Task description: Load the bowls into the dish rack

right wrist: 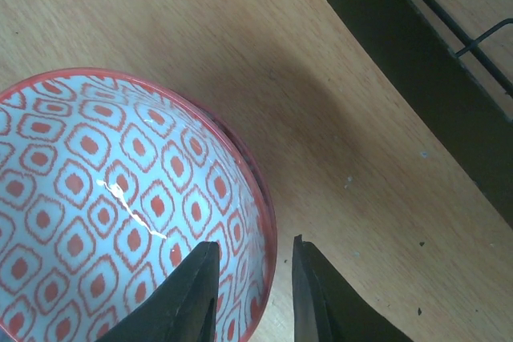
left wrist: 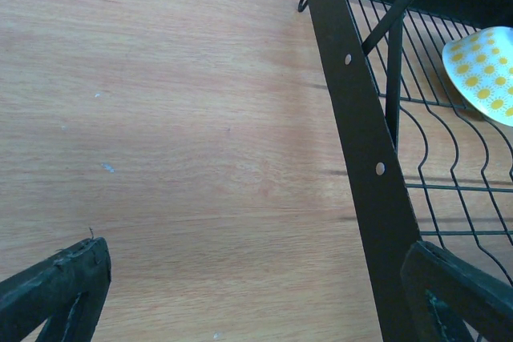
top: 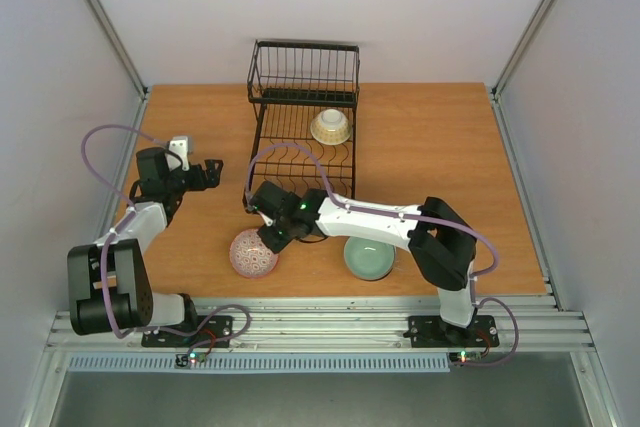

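Rim pinch lined up on red-patterned bowl [right wrist: 96, 198], on desk [top: 450, 167] just short of dish rack [top: 262, 137]: right tool [right wrist: 254, 243] astride its wall, jaws narrow, contact unclear. Left tool [left wrist: 256, 258] wide, empty, beside rack, likely out of the way.

Wooden table [top: 450, 167], white walls [top: 300, 7], slotted metal rail [top: 330, 325] at front.
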{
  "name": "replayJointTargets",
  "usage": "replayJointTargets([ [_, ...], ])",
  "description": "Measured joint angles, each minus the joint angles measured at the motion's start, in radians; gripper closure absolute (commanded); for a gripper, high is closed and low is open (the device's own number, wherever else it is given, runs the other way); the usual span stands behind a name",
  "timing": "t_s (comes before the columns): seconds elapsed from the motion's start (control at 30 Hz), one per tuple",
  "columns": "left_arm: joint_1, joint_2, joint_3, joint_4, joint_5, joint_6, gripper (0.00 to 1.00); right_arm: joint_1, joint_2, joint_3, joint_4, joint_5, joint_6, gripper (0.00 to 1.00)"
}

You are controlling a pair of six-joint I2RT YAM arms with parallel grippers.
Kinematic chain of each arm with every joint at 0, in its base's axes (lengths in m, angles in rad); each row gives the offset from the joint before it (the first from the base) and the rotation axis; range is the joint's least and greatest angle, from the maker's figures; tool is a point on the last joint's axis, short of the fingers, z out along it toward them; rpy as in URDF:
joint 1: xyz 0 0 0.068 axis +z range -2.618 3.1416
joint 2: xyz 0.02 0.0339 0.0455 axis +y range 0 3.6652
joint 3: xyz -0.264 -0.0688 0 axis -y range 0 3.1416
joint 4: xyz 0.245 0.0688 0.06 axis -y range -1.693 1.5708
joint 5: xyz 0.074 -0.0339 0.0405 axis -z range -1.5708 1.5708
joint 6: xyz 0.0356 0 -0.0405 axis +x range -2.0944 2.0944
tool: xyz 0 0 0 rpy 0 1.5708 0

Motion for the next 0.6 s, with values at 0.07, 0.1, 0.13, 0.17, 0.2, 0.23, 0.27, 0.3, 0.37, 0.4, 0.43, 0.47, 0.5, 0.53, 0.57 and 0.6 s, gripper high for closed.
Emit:
replayJointTargets([
  [0.07,0.0,0.003,0.002,0.0,0.0,0.0,0.01,0.003,0.006,0.008,-0.002,0.006,-0.001,0.77],
  [0.1,0.0,0.005,0.003,0.0,0.0,0.0,0.01,0.005,0.011,0.012,-0.003,0.008,-0.001,0.79],
  [0.13,0.0,0.006,0.003,-0.001,0.0,0.0,0.01,0.006,0.015,0.018,-0.002,0.008,-0.001,0.8],
  [0.17,0.0,0.007,0.003,-0.002,0.001,0.0,0.01,0.008,0.019,0.021,-0.003,0.01,-0.002,0.8],
  [0.2,0.0,0.007,0.003,-0.001,0.0,0.0,0.01,0.01,0.023,0.026,-0.006,0.011,-0.002,0.8],
  [0.23,0.0,0.007,0.003,-0.001,0.001,0.0,0.01,0.011,0.027,0.031,-0.01,0.012,-0.002,0.8],
  [0.27,0.0,0.007,0.003,-0.001,0.001,0.0,0.01,0.011,0.031,0.034,-0.011,0.012,-0.002,0.8],
  [0.3,0.0,0.008,0.003,-0.002,0.002,0.0,0.01,0.011,0.034,0.037,-0.013,0.012,-0.003,0.81],
  [0.37,0.0,0.008,0.003,-0.001,0.004,0.0,0.01,0.012,0.038,0.042,-0.019,0.023,-0.003,0.82],
  [0.4,0.0,0.008,0.003,-0.001,0.006,0.0,0.01,0.014,0.04,0.045,-0.021,0.028,-0.003,0.84],
  [0.43,0.0,0.009,0.003,-0.001,0.008,0.0,0.01,0.015,0.043,0.047,-0.021,0.035,-0.003,0.87],
  [0.47,0.0,0.01,0.003,-0.001,0.008,0.0,0.01,0.016,0.044,0.048,-0.022,0.039,-0.004,0.9],
  [0.5,0.0,0.011,0.003,-0.002,0.008,0.001,0.01,0.018,0.045,0.048,-0.023,0.044,-0.005,0.93],
  [0.53,0.0,0.011,0.003,-0.002,0.008,0.001,0.01,0.019,0.047,0.049,-0.026,0.051,-0.007,0.96],
  [0.57,0.0,0.011,0.003,-0.002,0.01,0.001,0.01,0.021,0.048,0.051,-0.031,0.059,-0.009,0.98],
  [0.6,0.0,0.011,0.003,-0.002,0.011,0.001,0.01,0.022,0.049,0.054,-0.037,0.062,-0.013,0.99],
])
